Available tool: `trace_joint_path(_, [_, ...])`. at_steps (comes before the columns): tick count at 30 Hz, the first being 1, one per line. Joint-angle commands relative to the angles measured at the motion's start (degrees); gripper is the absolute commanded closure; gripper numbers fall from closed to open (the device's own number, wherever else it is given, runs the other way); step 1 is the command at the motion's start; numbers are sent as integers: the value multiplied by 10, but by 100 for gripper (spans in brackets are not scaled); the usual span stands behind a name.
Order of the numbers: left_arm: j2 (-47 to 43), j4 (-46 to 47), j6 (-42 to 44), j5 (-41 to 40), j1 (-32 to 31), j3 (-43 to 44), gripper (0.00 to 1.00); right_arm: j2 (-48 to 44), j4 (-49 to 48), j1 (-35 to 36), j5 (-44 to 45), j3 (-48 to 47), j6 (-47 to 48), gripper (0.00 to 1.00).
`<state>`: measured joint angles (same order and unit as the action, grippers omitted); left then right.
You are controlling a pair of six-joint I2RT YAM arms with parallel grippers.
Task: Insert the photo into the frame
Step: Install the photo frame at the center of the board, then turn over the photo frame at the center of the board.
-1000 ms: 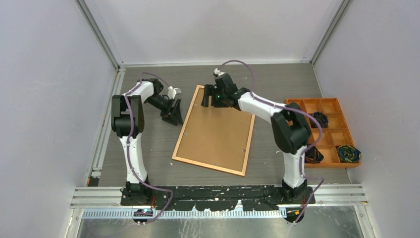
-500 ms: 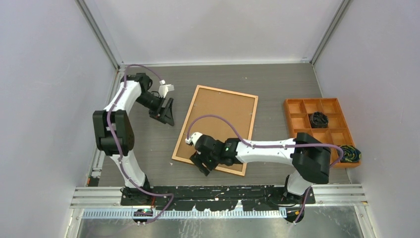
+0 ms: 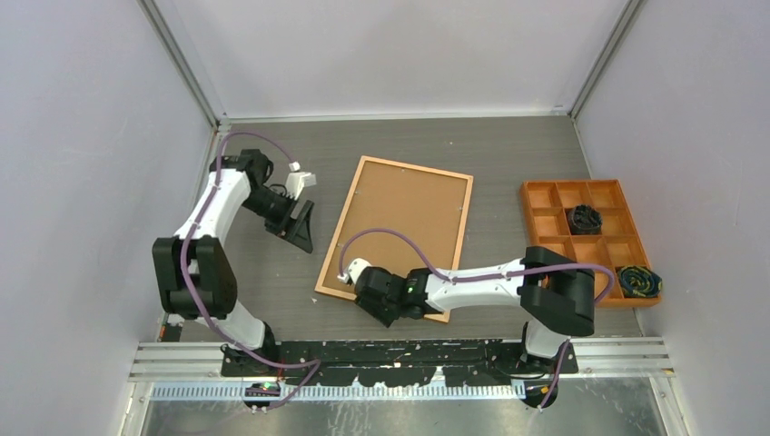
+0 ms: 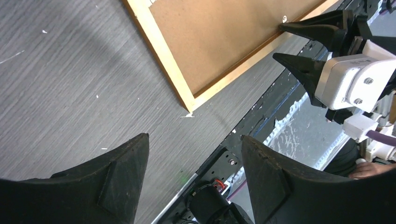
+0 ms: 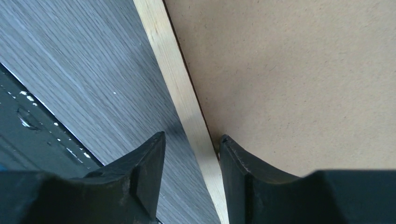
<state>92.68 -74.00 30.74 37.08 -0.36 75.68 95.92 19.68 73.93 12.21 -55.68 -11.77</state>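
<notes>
The frame point(image 3: 340, 227) lies face down on the grey table, its pale wooden border around a brown backing board point(image 3: 404, 227). The photo is out of view. My right gripper point(image 3: 380, 309) is low over the frame's near edge. In the right wrist view its jaws point(image 5: 192, 135) straddle the border point(image 5: 171, 70): one finger rests at the border's inner edge beside the board point(image 5: 289, 79), the other stands apart over the table. My left gripper point(image 3: 304, 227) hovers left of the frame, open and empty point(image 4: 194, 136). The left wrist view shows the frame's near corner point(image 4: 162, 56) and the right gripper point(image 4: 278, 41).
An orange compartment tray point(image 3: 572, 183) stands at the right with dark coiled items point(image 3: 586, 218) in some cells. The black mounting rail point(image 3: 399, 350) runs along the near table edge. Grey walls close in the left, right and back.
My right arm swung from the frame's far edge to its near edge and its jaws narrowed. My left arm drew back to the left and its jaws widened.
</notes>
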Motion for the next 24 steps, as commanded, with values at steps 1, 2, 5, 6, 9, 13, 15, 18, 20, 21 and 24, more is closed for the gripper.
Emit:
trace_joint_path(1, [-67, 13, 24, 9, 1, -25, 26, -3, -32, 7, 23, 12, 16, 51])
trace_joint_path(2, [-75, 16, 30, 11, 1, -28, 25, -5, -34, 7, 26, 14, 16, 53])
trace_joint_path(5, [-96, 24, 39, 14, 0, -37, 22, -6, -37, 8, 30, 17, 18, 64])
trace_joint_path(6, [-104, 27, 45, 18, 0, -43, 22, -5, -37, 8, 29, 17, 20, 70])
trace_joint_path(9, [-143, 45, 81, 28, -1, -74, 21, 2, -29, 7, 29, 6, 21, 87])
trace_joint_path(13, [-233, 68, 171, 45, -1, -125, 17, -12, -15, 8, 36, -18, 23, 99])
trace_joint_path(15, [-272, 73, 219, 50, -4, -140, 14, -27, -9, 7, 42, -32, 28, 99])
trace_joint_path(18, [-324, 82, 303, 51, -10, -166, 12, -53, 0, 1, 31, -56, 36, 99])
trace_joint_path(20, [-356, 83, 366, 51, -16, -185, 12, -72, 7, -11, -5, -78, 35, 99])
trace_joint_path(21, [-375, 89, 394, 50, -18, -198, 12, -79, 10, -18, -22, -87, 33, 99])
trace_joint_path(24, [-442, 152, 445, 40, -28, -250, 11, -92, 27, -44, -85, -118, 20, 99])
